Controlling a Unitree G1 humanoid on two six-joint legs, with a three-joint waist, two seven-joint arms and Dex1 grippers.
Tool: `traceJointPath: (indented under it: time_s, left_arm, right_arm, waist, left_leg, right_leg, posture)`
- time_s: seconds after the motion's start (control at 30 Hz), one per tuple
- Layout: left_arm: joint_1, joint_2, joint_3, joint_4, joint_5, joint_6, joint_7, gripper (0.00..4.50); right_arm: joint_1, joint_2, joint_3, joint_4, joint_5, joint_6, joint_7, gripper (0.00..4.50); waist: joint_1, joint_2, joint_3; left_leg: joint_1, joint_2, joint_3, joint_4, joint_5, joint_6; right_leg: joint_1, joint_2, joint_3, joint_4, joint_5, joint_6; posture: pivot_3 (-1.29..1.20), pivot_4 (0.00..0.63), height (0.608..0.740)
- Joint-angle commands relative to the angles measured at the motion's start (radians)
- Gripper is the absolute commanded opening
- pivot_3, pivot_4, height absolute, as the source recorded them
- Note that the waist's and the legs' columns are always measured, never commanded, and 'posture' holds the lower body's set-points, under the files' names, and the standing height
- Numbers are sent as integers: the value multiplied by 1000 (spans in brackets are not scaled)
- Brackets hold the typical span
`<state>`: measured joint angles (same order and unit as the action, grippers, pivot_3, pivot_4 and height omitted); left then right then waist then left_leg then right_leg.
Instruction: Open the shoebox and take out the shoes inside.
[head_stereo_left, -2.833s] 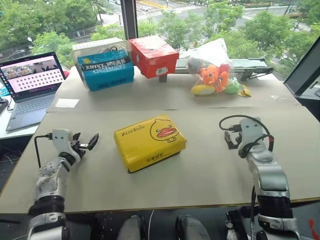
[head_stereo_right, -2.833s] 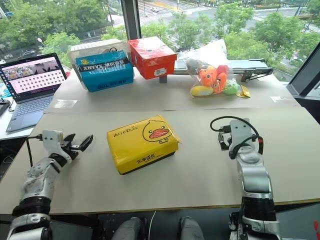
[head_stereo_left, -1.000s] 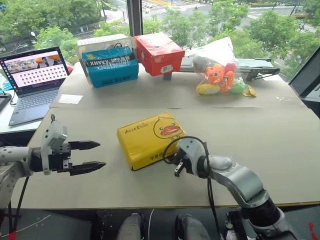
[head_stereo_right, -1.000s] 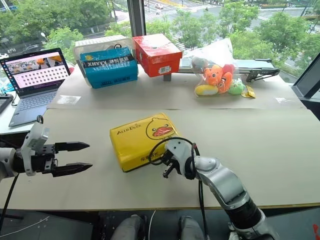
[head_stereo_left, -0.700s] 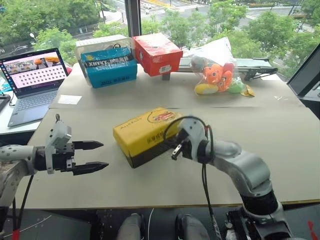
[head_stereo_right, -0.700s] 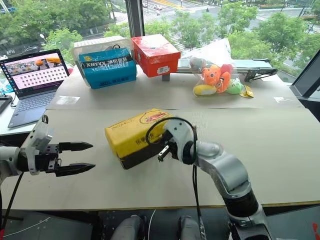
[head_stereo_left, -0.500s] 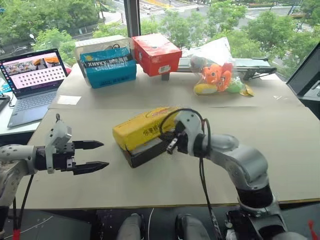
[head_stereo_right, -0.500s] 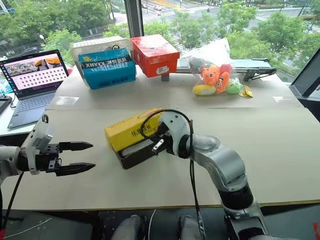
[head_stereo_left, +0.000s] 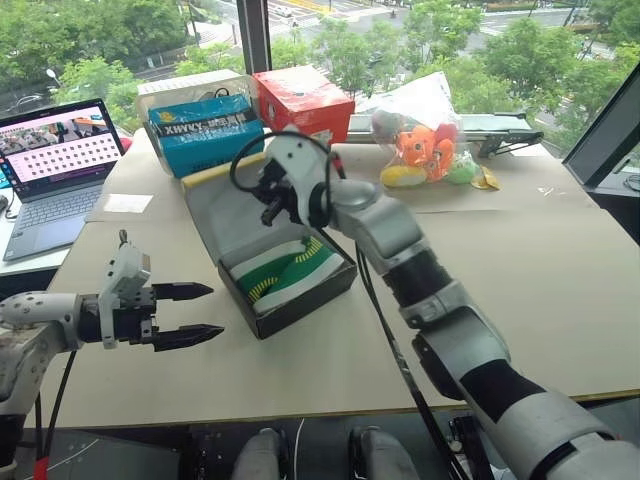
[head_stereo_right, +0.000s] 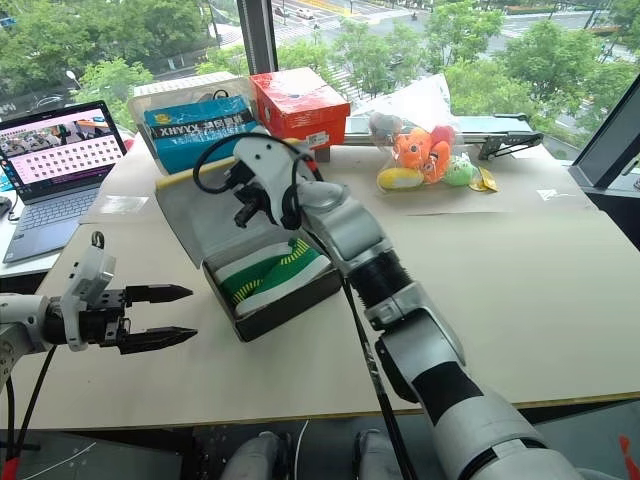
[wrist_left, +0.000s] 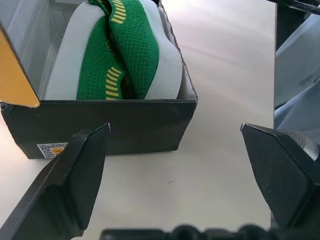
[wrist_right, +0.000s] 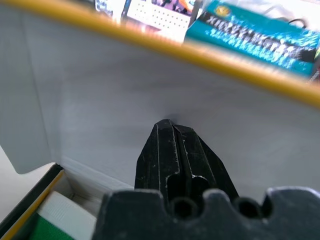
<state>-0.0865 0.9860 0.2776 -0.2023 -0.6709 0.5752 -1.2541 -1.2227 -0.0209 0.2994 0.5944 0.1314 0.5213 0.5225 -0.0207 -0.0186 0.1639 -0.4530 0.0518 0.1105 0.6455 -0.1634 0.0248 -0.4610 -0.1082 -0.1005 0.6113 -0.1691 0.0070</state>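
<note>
The right gripper (wrist_right: 167, 125), fingers pressed together and holding nothing, pushes its tips against the white inside of the shoebox (head_stereo_left: 300, 300) lid. Below it, the shoes (head_stereo_left: 283, 272) lie inside the shoebox. The left gripper (head_stereo_left: 198, 311), jaws apart, hovers beside the shoebox.

Surface: a tan table (head_stereo_left: 560, 270).
Middle: shoebox (head_stereo_left: 290, 300) (lid up).
Far edge: blue box (head_stereo_left: 205, 135), red box (head_stereo_left: 305, 100), bag of plush toys (head_stereo_left: 425, 140).
Left: laptop (head_stereo_left: 55, 170).
</note>
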Motion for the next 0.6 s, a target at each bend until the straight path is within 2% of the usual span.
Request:
traceJointPath:
  time_s: [0.03, 0.23, 0.33, 0.43, 0.6]
  left_arm:
    - [5, -1, 32, -31, -20, 5, 10, 4500]
    - [12, -2, 39, -39, -24, 8, 19, 4500]
    - [15, -3, 38, -43, -25, 9, 21, 4500]
    - [16, -3, 38, -45, -25, 11, 21, 4500]
    - [20, 1, 35, -43, -18, 8, 15, 4500]
  right_arm:
    - [-63, 33, -8, 122, -41, -110, 27, 89]
    - [-67, 87, -2, 299, -110, -254, 35, 89]
    - [-68, 97, -9, 319, -129, -279, 56, 89]
    - [-68, 87, -31, 271, -120, -265, 83, 89]
    - [-57, 36, -103, 41, -61, -147, 107, 89]
  waist:
    - [1, 0, 0]
    - [1, 0, 0]
    - [-1, 0, 0]
    - [-1, 0, 0]
    - [2, 0, 1]
  left_leg:
    - [0, 0, 0, 0, 0, -1]
    - [0, 0, -1, 0, 0, -2]
    - [0, 0, -2, 0, 0, -2]
    - [0, 0, -2, 0, 0, -2]
    - [0, 0, -3, 0, 0, -2]
  right_leg:
    - [0, 0, 0, 0, 0, 0]
    - [0, 0, 0, 0, 0, 0]
    - [0, 0, 0, 1, 0, 0]
    - [0, 0, 0, 1, 0, 0]
    - [0, 0, 0, 1, 0, 0]
  posture:
    - [0, 150, 739]
    - [0, 150, 739]
    - [0, 150, 739]
    - [0, 150, 739]
    - [0, 150, 739]
